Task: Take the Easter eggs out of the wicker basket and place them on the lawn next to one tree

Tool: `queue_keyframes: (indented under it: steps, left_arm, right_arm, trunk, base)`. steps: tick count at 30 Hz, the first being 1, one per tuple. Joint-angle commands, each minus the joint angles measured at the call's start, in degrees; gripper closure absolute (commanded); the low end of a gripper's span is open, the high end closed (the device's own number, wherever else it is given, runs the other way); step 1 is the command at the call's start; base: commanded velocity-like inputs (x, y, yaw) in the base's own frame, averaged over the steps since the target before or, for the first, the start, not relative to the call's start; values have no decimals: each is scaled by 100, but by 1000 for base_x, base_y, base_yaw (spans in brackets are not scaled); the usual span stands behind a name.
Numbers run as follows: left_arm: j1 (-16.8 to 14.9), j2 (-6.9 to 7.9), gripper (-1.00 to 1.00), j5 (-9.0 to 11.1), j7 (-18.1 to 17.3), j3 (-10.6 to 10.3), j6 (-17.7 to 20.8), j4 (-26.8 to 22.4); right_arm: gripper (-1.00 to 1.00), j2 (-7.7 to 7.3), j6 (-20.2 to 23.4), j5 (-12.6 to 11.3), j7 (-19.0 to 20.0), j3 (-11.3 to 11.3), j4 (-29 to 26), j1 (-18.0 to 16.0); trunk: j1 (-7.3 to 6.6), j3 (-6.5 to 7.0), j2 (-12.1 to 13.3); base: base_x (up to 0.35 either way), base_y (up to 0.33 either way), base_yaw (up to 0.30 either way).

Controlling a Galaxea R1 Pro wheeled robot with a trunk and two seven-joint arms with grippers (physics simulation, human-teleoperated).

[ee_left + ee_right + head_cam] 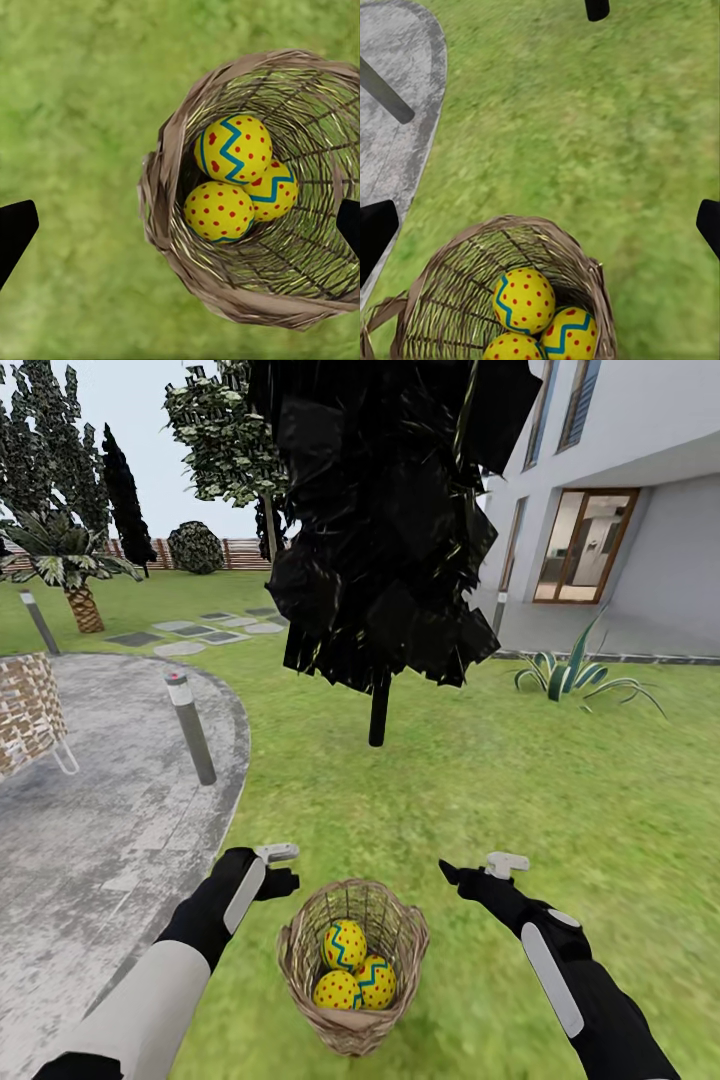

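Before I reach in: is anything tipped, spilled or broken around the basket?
Nothing stands out. The wicker basket stands upright on the lawn with all three Easter eggs inside, none spilled. Both the left gripper and the right gripper are open and empty, either side of it.

Place: home garden, simulated render.
Evidence: lawn (560,800) lying beside white house (640,490); tree (385,530), palm (70,565), wooden fence (245,553) standing behind; paved path (110,780) curving alongside.
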Motion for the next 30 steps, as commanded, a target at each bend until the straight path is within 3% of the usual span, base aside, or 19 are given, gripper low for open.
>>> queue_keyframes:
  steps: [1, 30]
  left_arm:
    - [-5, 1, -100, 59, 54, -20, 16, -1]
    - [-5, -45, -100, 65, 55, -27, 16, -26]
  right_arm:
    - [-100, -4, 26, -27, -4, 4, -6, -3]
    - [-100, 5, -18, -27, 1, 21, 3, -3]
  trunk:
    - [22, -24, -44]
    - [659, -545, -1208]
  base:
    - [0, 0, 0]
    - [0, 0, 0]
